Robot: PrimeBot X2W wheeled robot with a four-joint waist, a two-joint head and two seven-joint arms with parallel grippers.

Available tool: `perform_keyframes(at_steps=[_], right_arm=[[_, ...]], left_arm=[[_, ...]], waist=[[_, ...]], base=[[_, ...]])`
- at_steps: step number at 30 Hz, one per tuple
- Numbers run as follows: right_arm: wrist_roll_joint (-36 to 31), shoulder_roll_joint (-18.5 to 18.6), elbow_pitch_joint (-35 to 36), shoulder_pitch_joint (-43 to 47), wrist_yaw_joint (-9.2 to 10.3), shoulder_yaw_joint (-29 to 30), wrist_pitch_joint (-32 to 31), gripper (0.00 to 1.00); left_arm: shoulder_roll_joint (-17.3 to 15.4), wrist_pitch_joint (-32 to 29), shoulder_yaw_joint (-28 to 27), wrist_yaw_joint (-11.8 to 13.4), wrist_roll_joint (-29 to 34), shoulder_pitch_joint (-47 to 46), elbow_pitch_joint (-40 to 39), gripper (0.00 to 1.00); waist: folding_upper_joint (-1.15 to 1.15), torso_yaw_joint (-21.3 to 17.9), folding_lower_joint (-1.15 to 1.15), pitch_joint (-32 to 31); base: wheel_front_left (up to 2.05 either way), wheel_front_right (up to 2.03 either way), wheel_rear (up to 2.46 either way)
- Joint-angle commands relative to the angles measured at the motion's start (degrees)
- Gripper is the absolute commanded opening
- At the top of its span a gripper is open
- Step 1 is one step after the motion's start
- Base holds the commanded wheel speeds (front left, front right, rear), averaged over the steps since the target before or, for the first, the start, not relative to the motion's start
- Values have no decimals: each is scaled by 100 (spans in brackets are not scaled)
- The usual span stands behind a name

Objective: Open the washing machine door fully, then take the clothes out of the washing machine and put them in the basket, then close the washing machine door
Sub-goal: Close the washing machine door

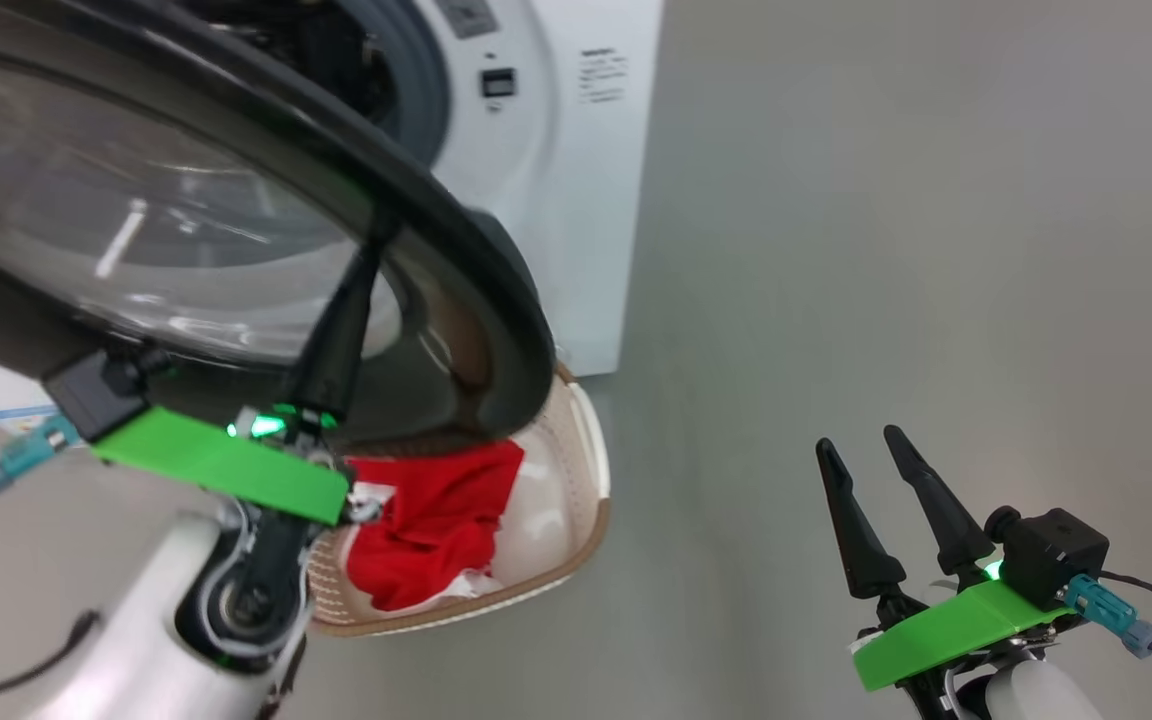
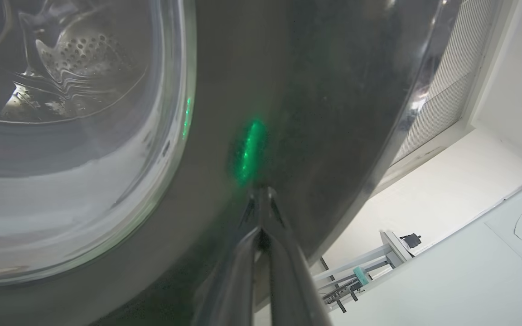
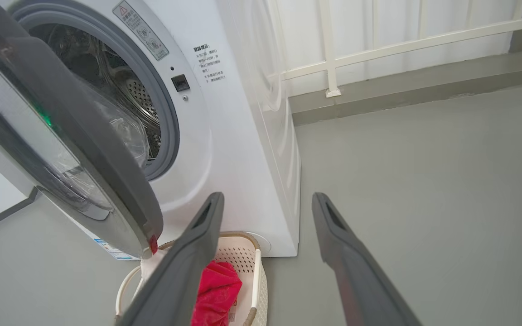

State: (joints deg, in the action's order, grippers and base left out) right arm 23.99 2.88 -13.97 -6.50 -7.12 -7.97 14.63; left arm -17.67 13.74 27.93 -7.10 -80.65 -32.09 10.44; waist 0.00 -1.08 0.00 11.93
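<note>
Big white washing machine [image 3: 243,158], drum exposed. Its door [image 1: 456,230] hangs part-open above the basket [image 1: 591,470]: prob heavy, stiff, glossy rim slick, so push, don't pinch. Clothes [image 1: 436,520] in basket, soft, light. My left gripper [image 2: 261,199], closed tight, tips touch that rim; right gripper [image 1: 859,440] spread wide, empty. Smooth grey floor [image 1: 886,250], pale railing [image 3: 329,68] behind.

Grey floor [image 3: 424,181] runs to a low grey kerb [image 3: 401,88], where a white railing [image 3: 329,59] stands. Elsewhere, a pale metal frame [image 2: 369,260] sits near what may be a ribbed vent panel [image 2: 447,81].
</note>
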Motion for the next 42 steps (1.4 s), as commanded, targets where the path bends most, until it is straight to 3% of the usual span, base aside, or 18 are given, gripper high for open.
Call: perform_keyframes(at_steps=[1,13,26,27,29,38,42], right_arm=[[23,-1,150,-204,-36,-115,37,100],[54,-1,161,-179,-36,-90,37,100],[-54,-1,131,79,-36,61,37,100],[-75,-1,123,128,-36,75,37,100],[-102,-1,112,171,-36,81,37,100],[-235,-1,71,356,-36,176,37,100],[-278,-1,71,482,-36,269,37,100]], left_arm=[[-204,71,-163,-38,45,-431,11,0],[-189,124,-448,-38,316,-876,610,0],[-105,125,-609,-38,948,-20,695,0],[-75,125,-613,-38,1140,197,726,14],[-58,125,-675,-38,1317,426,749,20],[139,126,-1139,-38,1837,1458,759,22],[199,126,-1331,-38,2052,1810,754,28]], waist=[[0,-364,0,269],[0,-542,0,242],[0,-274,0,-116],[0,-230,0,-169],[0,-191,0,-225],[0,-13,0,-443],[0,75,0,-554]], base=[[0,0,0],[0,0,0],[0,0,0],[0,0,0],[0,0,0],[0,0,0],[0,0,0]])
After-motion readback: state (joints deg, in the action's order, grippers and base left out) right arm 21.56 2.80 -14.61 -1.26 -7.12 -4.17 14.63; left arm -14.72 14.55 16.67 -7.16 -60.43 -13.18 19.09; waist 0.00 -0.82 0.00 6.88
